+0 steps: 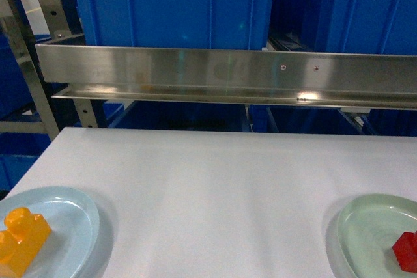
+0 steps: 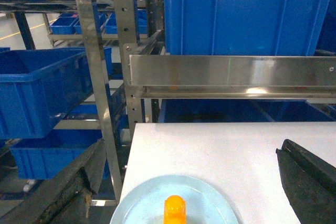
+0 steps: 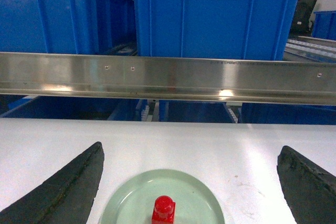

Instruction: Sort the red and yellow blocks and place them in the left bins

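Two blocks: one orange-yellow block (image 1: 21, 240) with round studs, on the pale blue plate (image 1: 78, 226) at surface (image 1: 215, 187) front left; one glossy red block (image 3: 164, 210) on the pale green plate (image 3: 131, 203) front right. Right end effector (image 3: 191, 187) fingers spread wide, holding nothing, flanking the green plate. Left end effector (image 2: 184, 182) fingers apart, empty. Blue bins (image 3: 215, 17) stand behind the steel rail (image 1: 228, 73)

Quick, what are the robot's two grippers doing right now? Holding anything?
Left gripper: open, holding nothing, above the yellow block.
Right gripper: open, holding nothing, above the red block.
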### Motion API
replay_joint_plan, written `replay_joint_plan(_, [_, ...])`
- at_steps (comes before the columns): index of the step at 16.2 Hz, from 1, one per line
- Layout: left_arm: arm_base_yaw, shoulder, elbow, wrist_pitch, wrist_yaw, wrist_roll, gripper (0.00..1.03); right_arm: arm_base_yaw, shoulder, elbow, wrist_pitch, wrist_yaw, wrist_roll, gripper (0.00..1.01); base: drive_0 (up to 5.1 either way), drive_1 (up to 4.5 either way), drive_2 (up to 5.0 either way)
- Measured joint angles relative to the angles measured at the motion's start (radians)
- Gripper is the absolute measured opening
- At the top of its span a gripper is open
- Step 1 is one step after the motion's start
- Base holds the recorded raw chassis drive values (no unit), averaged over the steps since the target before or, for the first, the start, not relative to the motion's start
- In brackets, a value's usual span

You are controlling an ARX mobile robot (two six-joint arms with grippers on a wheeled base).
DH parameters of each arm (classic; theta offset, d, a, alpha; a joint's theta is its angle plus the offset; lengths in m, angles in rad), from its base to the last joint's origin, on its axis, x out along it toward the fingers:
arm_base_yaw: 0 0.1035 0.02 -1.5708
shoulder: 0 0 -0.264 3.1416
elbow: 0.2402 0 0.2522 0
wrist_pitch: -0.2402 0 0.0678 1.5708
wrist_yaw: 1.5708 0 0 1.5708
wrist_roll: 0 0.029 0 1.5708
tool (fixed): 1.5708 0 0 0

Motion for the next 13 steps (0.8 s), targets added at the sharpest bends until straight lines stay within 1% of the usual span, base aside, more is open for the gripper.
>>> replay_joint_plan(13, [0.0,0.0,0.0,0.0,0.0,0.0,0.98,0.0,0.0,0.0,0.0,0.0,0.0,0.98,0.0,0.0,0.0])
